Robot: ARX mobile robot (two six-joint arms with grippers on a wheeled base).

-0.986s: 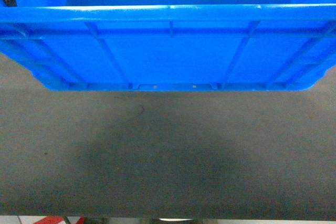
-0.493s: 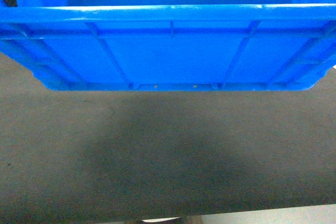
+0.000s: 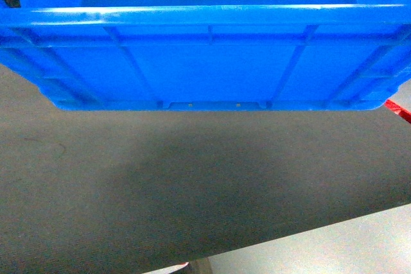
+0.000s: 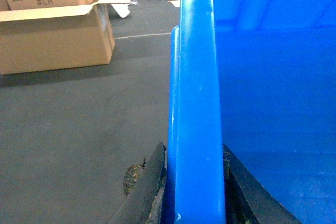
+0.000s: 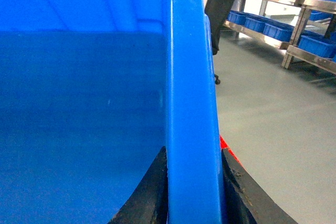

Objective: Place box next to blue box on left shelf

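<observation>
Box (image 3: 205, 62) hanging betw. both hands over grey floor (image 3: 192, 190): left hand (image 4: 195, 182) and right hand (image 5: 191, 182) each pinching a side rim, probably keeping it level for carrying; shelves visible in the background.

A warehouse or logistics hall is shown. Metal racks (image 5: 273, 11) loaded with blue crates (image 5: 257, 22) are seen at the upper right, opened cardboard cartons (image 4: 55, 30) at the upper left, and a smooth grey industrial floor (image 5: 273, 129) below.
</observation>
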